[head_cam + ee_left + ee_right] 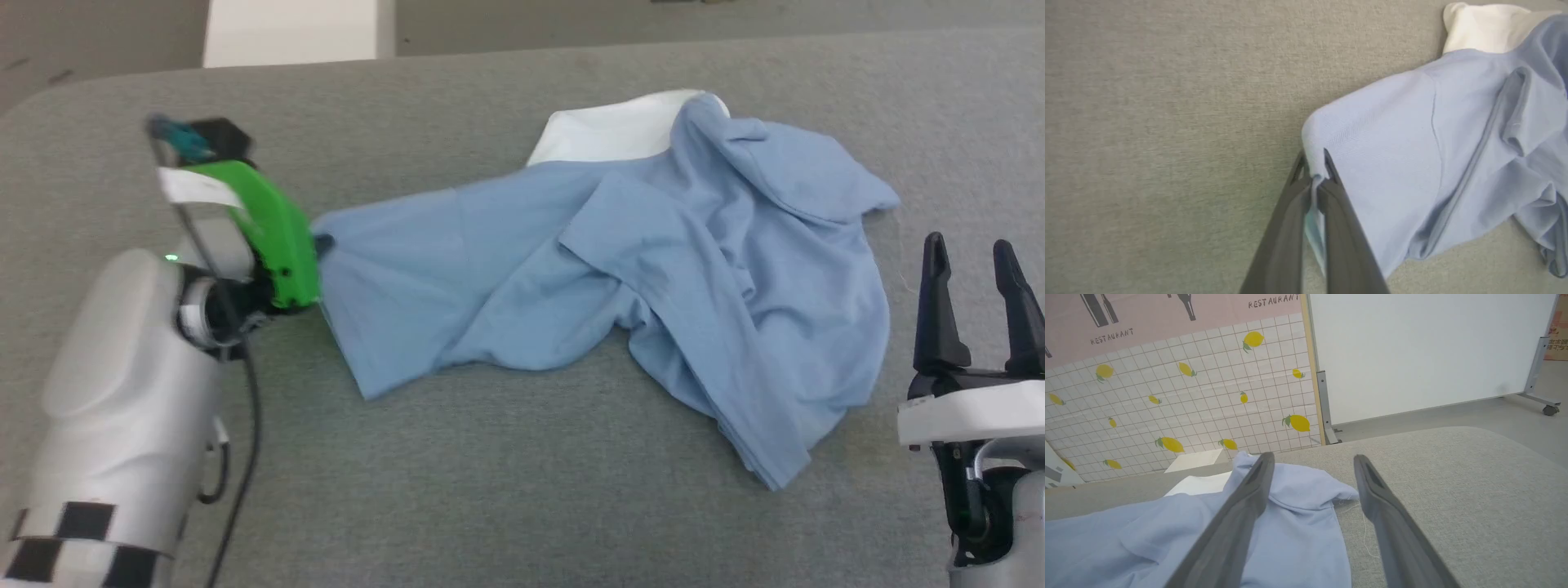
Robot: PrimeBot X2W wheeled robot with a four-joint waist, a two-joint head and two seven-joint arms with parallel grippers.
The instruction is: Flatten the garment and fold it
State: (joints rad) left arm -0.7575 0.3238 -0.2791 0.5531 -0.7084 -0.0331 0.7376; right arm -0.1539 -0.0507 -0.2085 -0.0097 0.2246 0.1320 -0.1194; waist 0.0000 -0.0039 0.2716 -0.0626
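Observation:
The garment (620, 253) is a light blue shirt lying crumpled across the grey padded surface, with a white collar piece (612, 131) at its far side. My left gripper (320, 245) is at the shirt's left edge, shut on a fold of the blue cloth; in the left wrist view the two dark fingers pinch the garment (1412, 163) at its hem, gripper (1314, 163). My right gripper (971, 253) stands open at the lower right, just right of the shirt and clear of it. From the right wrist the open gripper (1312, 465) points forward at the garment's right edge.
The grey padded table (522, 490) has free room in front and on the left. A white box (290, 31) stands beyond the far edge. A lemon-tiled wall panel (1188, 400) and a white partition (1425, 351) stand behind the table.

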